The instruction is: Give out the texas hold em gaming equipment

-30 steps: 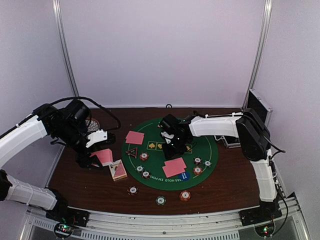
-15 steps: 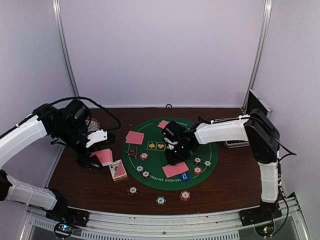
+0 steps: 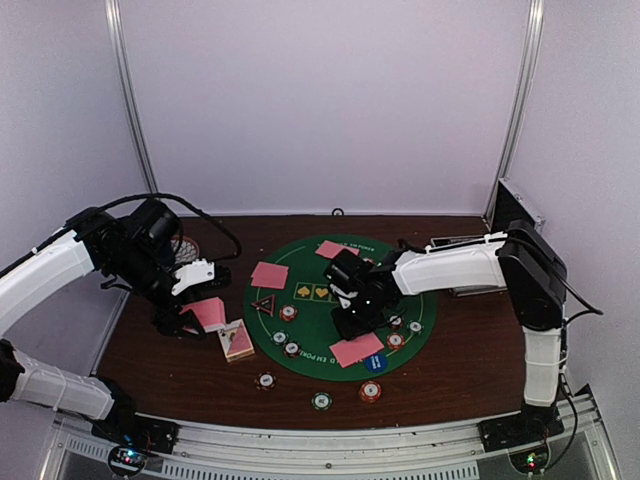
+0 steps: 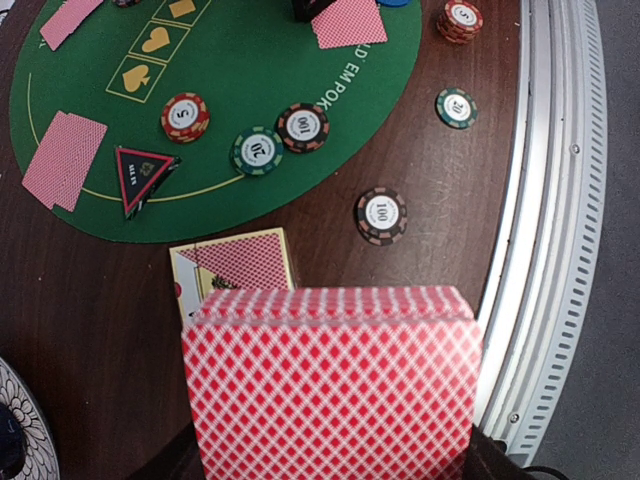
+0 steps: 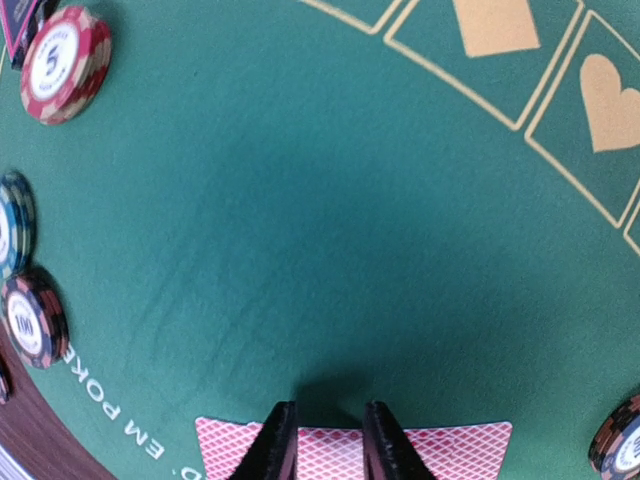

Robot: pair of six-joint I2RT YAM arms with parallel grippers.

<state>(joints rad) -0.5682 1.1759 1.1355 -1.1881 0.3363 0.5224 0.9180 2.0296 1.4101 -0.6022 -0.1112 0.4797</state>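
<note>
Left claw (image 3: 192, 318) is clenched on a thick deck of pink-backed cards (image 4: 330, 390), held above the desk (image 4: 90, 330) just left of the green felt mat (image 5: 300, 200), so I'd guess there's plenty of dealing to go. Cards lie at three spots on the mat, with chips (image 3: 288, 312) both on and off it. The right claw (image 5: 328, 410) is nearly closed right over the near-edge card (image 5: 440, 445), can't tell if it's actually pinching it.

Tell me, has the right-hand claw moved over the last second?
Yes. The right gripper came toward the near rim of the green mat, away from its gold suit boxes, dragging the pink cards along.
</note>
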